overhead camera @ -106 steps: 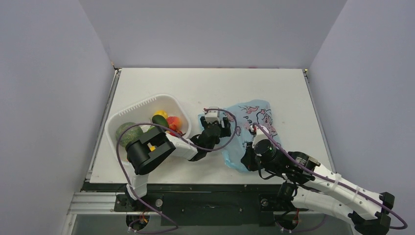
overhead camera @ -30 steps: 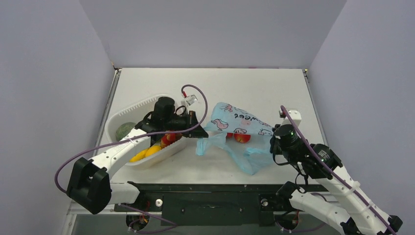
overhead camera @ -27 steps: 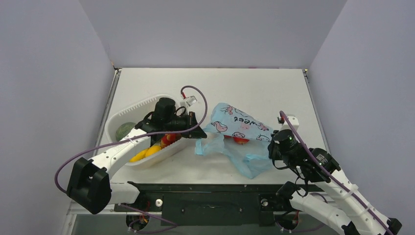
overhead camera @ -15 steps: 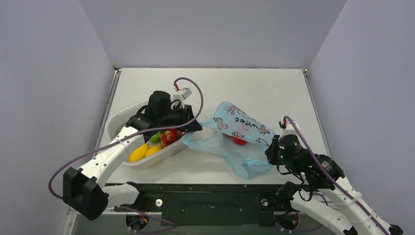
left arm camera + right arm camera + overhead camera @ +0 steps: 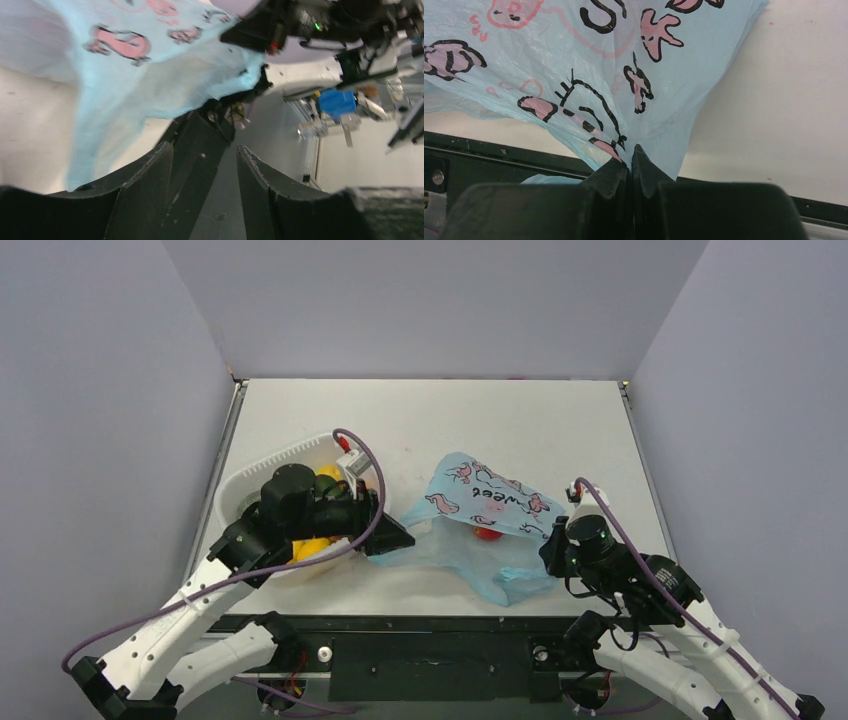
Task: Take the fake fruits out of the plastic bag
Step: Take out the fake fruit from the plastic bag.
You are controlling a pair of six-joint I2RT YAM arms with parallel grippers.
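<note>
My right hand [image 5: 630, 156] was clamped on a bunched corner of the thin light-blue plastic bag with pink cartoon prints [image 5: 482, 498], which lay on the white bench [image 5: 520, 420] at the centre-right of the overhead view. A glossy red fake fruit [image 5: 487, 532] showed beneath its raised fold. My left hand [image 5: 204, 150] had its fingers apart, nothing between them, just beside the bag's left edge, right of the white slotted plastic tub [image 5: 238, 488].

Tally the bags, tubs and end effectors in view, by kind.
Plastic bag: 1
White tub: 1
End effectors: 2 (left end effector, right end effector)
Total: 4
</note>
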